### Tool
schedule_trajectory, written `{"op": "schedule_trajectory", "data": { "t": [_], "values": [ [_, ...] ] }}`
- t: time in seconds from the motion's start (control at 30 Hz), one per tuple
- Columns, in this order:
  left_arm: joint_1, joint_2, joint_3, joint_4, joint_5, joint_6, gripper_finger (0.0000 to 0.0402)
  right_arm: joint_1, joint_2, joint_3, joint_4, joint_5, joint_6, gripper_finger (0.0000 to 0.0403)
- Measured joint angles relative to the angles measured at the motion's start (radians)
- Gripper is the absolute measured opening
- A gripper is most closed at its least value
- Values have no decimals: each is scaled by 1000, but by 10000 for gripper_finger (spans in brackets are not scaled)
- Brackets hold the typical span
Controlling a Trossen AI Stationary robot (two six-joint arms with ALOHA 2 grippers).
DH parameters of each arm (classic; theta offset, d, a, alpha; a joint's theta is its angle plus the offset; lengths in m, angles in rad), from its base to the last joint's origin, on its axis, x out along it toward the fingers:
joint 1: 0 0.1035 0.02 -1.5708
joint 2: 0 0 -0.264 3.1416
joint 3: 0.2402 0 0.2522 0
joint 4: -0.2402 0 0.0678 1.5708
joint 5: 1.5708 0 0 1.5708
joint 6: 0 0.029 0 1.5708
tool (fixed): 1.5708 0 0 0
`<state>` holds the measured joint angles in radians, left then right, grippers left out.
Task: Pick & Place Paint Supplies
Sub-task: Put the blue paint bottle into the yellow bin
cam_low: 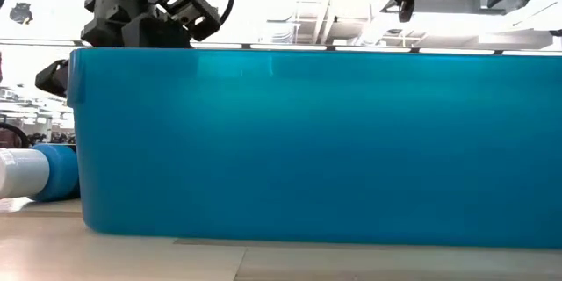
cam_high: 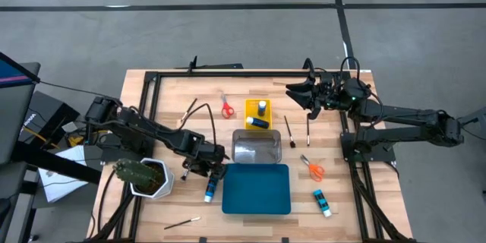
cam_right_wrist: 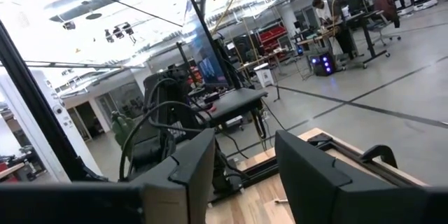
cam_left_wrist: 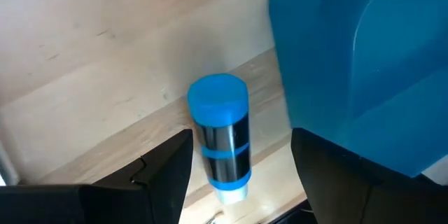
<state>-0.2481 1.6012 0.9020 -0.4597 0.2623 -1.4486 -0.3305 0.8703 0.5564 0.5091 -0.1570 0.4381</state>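
Blue bottle (cam_high: 210, 190) — lying on the bench (cam_high: 342, 205) lower centre-left, just beside the blue tray (cam_high: 257, 188); left gripper (cam_high: 213, 168) above it, fingers apart, nothing held — pick-up step, next move likely lowering astride and closing; right gripper (cam_high: 298, 93) idle upper right, fingers apart, empty.

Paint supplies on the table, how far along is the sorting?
Done: two bottles lie in the yellow tray. In hand: the left claw stands open over a blue bottle beside the blue tray. Left: scissors, brushes, another bottle.
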Motion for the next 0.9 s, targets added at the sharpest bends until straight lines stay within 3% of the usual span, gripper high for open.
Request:
{"op": "schedule_trajectory", "data": {
  "t": [0.67,0.9],
  "values": [
    [-4,127,0,47,-1,-8,236,0,0,0,0,0,7,147],
    [-4,127,0,31,-21,-11,194,1,0,0,0,0,7,147]
  ]
}}
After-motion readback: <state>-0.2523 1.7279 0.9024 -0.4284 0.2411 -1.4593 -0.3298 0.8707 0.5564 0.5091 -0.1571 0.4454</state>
